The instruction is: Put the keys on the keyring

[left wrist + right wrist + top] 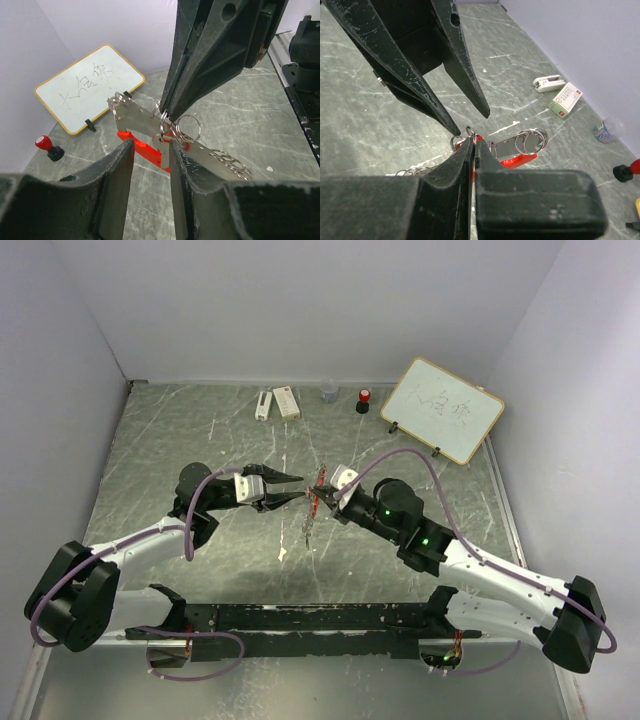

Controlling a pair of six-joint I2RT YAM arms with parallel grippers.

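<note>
The keyring (314, 502) hangs above the table between both grippers. Its thin silver ring (188, 128) carries a curved grey metal piece (134, 117), a red fob (144, 148) and a trailing chain (230, 163). My right gripper (472, 140) is shut on a thin ring at its tips, with the grey piece (509, 148) and fob (518, 160) just beyond. A small silver key (165, 153) dangles from the ring beside the inner face of my left gripper's right finger. My left gripper (150, 148) stands open around it, with a clear gap on the other side.
A whiteboard (442, 410) leans at the back right. A red-capped black stamp (364, 400), a small clear cup (329, 392), a small box (286, 401) and a white stapler (263, 405) line the back edge. Walls close in on three sides.
</note>
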